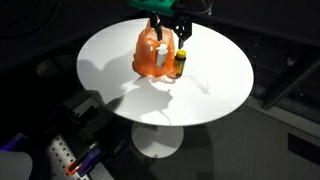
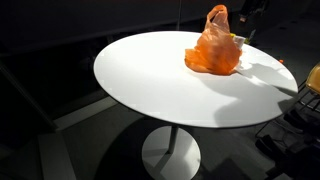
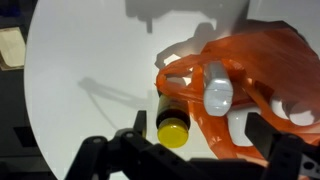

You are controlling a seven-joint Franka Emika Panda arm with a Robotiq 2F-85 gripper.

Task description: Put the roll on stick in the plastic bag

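Your tool (image 3: pixel 200 148) hangs wide open and empty over one white table (image 1: pixel 110 90), one orange plastic bag (image 1: pixel 152 58), one yellow-capped roll-on stick (image 3: pixel 172 125) beside it

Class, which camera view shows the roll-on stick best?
The wrist view: the roll-on is close and unblocked, yellow cap plain, beside the bag. In an exterior view it is small but whole, upright by the bag. In an exterior view where the bag stands in front, it is almost wholly hidden.
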